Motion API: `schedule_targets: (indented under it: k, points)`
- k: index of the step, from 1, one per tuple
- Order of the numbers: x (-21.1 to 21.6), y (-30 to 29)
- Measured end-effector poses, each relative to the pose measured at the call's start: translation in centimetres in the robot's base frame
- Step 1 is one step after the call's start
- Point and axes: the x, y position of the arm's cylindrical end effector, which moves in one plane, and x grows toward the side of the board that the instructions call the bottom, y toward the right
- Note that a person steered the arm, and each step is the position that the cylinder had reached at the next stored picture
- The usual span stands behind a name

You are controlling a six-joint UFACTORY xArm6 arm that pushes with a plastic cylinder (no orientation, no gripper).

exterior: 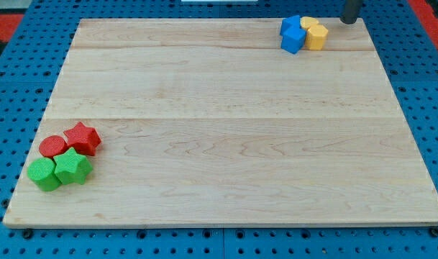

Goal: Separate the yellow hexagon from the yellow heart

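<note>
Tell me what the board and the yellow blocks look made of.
The board looks like pale wood, smooth with a slight sheen: grain lines and joined plank seams run across it. The yellow hexagon and yellow heart look like matte plastic, uniformly coloured; possibly printed, but that is too small to tell.
</note>
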Motion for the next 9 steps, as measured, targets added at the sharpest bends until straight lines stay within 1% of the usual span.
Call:
schedule_targets:
  k: [6,9]
  points:
    - [0.1,-6.0]
    - [0.0,-6.0]
